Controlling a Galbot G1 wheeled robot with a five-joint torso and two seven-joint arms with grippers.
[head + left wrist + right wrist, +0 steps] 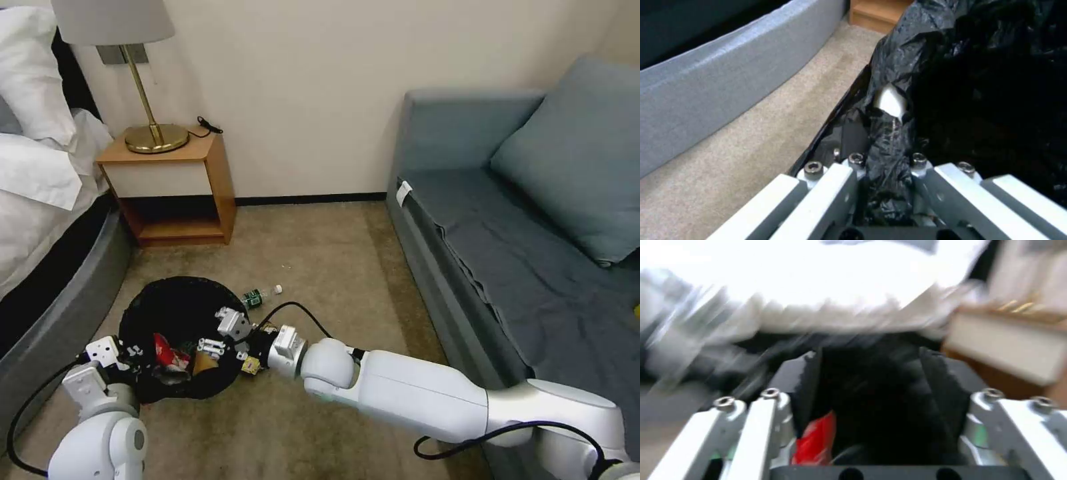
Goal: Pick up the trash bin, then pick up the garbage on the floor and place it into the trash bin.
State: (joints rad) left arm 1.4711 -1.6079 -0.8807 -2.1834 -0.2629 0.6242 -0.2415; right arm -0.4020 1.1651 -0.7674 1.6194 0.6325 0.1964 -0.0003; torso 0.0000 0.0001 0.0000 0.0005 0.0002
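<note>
The trash bin (175, 308), lined with a crinkly black bag, sits tilted just above the carpet. My left gripper (137, 351) is shut on its near rim; in the left wrist view the black bag (951, 83) is pinched in the gripper (887, 160). My right gripper (217, 335) hangs open over the bin's mouth. Inside lie a red-and-white wrapper (167, 353) (818, 440) and a brown paper piece (204, 363). A small gold wrapper (252, 365) lies at the rim under the right wrist. The green-labelled bottle (259, 296) lies on the floor just beyond the bin.
A wooden nightstand (175, 187) with a brass lamp (155, 137) stands against the back wall. The bed's grey base (63, 293) (706, 86) runs close along the bin's left. A blue sofa (507, 220) fills the right side. Open carpet (320, 253) lies between them.
</note>
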